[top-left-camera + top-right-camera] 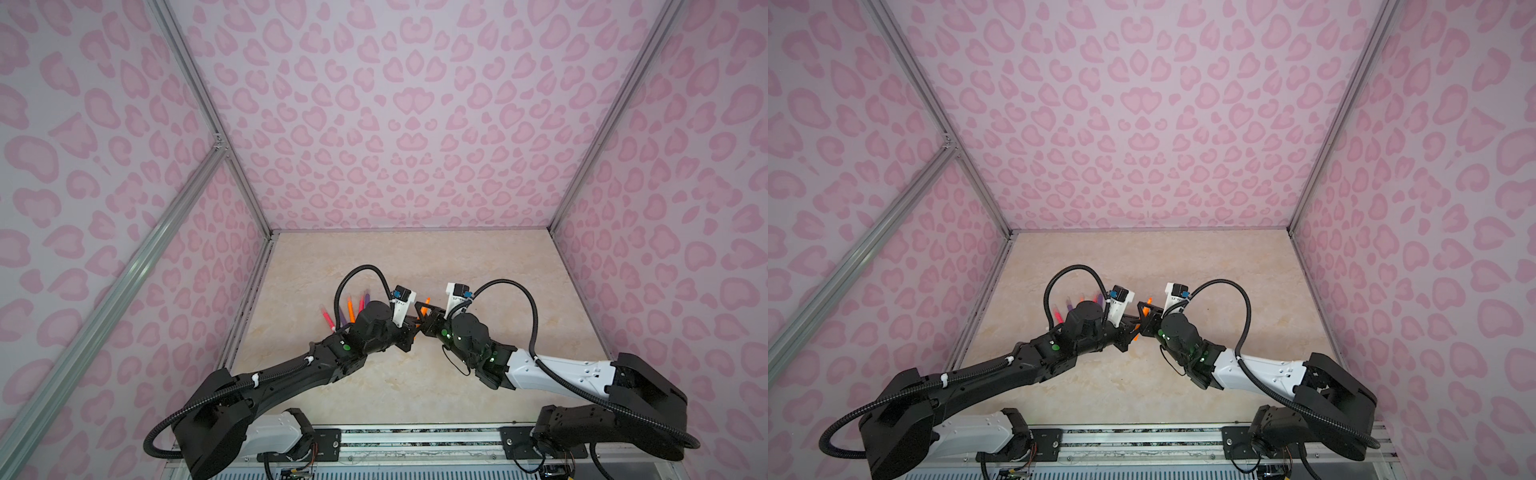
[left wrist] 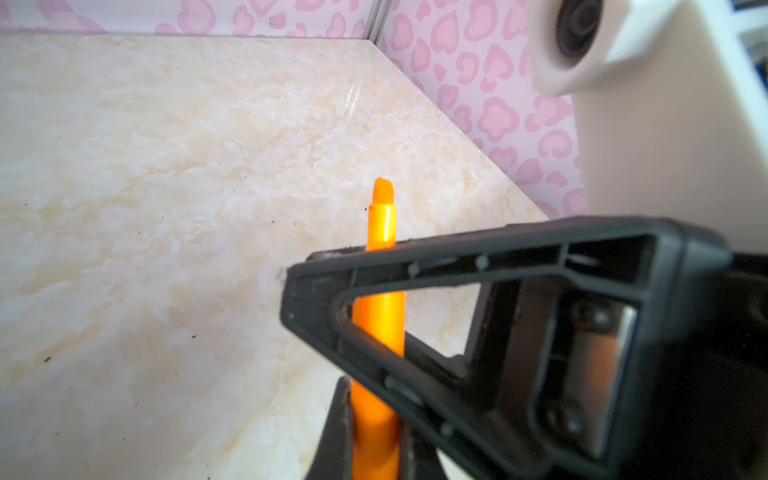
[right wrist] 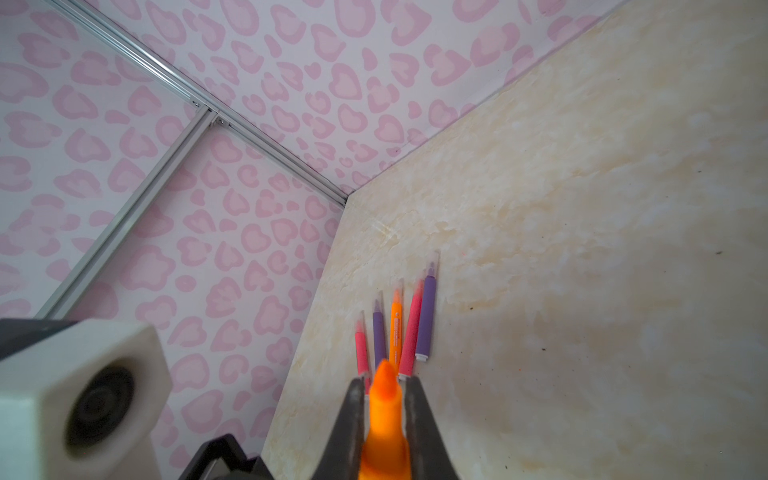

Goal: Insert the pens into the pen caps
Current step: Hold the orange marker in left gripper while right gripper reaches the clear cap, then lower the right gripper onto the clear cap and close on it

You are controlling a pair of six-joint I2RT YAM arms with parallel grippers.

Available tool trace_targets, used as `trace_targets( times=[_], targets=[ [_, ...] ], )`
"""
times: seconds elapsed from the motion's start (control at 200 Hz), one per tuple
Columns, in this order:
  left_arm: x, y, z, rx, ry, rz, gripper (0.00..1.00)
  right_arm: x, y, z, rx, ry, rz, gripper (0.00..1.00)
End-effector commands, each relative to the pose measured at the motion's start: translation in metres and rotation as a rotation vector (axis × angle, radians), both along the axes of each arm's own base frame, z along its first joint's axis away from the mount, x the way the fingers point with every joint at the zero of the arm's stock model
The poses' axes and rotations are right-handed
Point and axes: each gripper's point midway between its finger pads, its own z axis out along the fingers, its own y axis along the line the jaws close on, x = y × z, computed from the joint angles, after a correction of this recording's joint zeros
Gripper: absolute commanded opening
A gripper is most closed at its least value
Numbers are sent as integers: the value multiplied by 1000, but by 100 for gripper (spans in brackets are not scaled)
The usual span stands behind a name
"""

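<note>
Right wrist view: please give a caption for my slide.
Right gripper shut on an orange pen; five capped pens lie side by side on the table beyond.

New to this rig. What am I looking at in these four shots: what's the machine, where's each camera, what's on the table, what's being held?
Two robot arms, the left arm and the right arm, are mounted at the near edge of a beige table inside a pink-patterned booth. Both top views come from one overhead stereo camera, so they nearly match. The other two pictures come from a camera on each arm's wrist, looking along its jaws. The arms meet mid-table on one uncapped orange pen: the left arm's jaws are shut on its barrel, the right arm's nearer the tip. Five other pens lie side by side on the table's left side, each seemingly wearing a clear cap.
</note>
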Motion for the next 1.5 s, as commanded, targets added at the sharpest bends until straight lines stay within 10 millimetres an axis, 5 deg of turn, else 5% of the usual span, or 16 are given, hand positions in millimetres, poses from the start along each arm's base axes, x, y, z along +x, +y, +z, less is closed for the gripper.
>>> trace_targets(
  times=[0.0,0.105,0.26,0.41,0.61,0.745,0.885,1.19,1.495],
  targets=[
    [14,4,24,-63,-78,70,3,-6,16,5,11,3,68,26],
    [21,17,21,-37,-85,150,3,0,5,6,-42,-8,11,55],
    [38,45,14,21,-102,325,3,10,-24,19,-131,-27,-101,68],
    [43,63,10,24,-148,410,3,25,-64,12,-218,30,-210,70],
    [46,62,5,93,-127,406,3,39,-123,-13,-284,145,-331,69],
    [43,58,8,74,-129,378,3,30,-140,-28,-328,184,-351,67],
    [42,53,9,81,-129,353,3,18,-153,-71,-343,239,-377,62],
    [45,51,2,99,-110,356,3,8,-146,-116,-387,314,-324,56],
    [46,44,-2,105,-93,331,3,9,-119,-145,-471,382,-227,53]
  ],
)
